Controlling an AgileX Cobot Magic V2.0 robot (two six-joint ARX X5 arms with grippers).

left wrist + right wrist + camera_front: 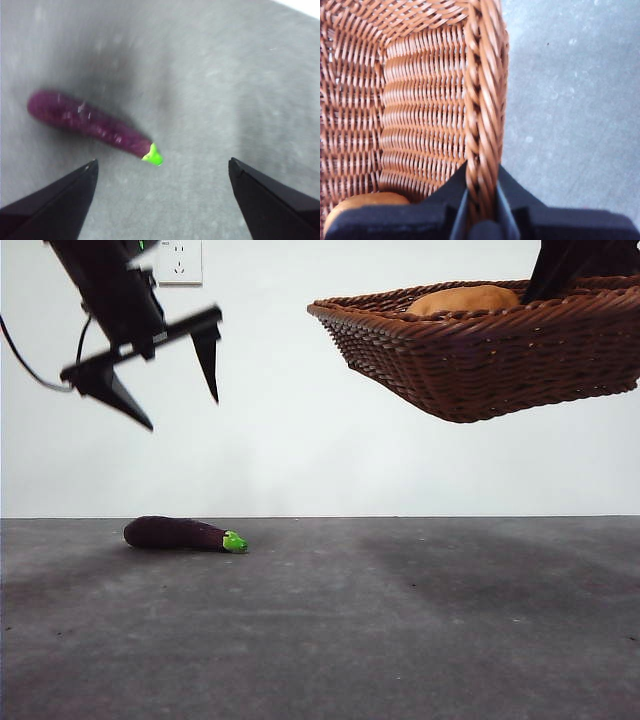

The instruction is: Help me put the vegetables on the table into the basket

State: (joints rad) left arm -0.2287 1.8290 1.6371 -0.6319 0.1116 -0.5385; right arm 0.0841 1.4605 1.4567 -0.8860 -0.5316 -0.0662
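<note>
- Left pincer (180,380), jaws spread wide, empty, hangs above the eggplant (184,534).
- Right pincer (482,210) clenched on basket (480,360) rim, basket held aloft, well right of eggplant.
- Potato (463,300) in basket; yellow veg not visible.
- Left to do: eggplant, on surface (400,640), slim, dark purple, green stem end.

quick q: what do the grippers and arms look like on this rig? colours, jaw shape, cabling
Both are matte black. The left gripper has two long jaws tapering to sharp wedge tips, mounted on a straight crossbar; a thin black cable loops off the arm behind it. The right gripper shows the same black angular jaws with a blocky black body. A small white label is visible on the left gripper's crossbar.
</note>
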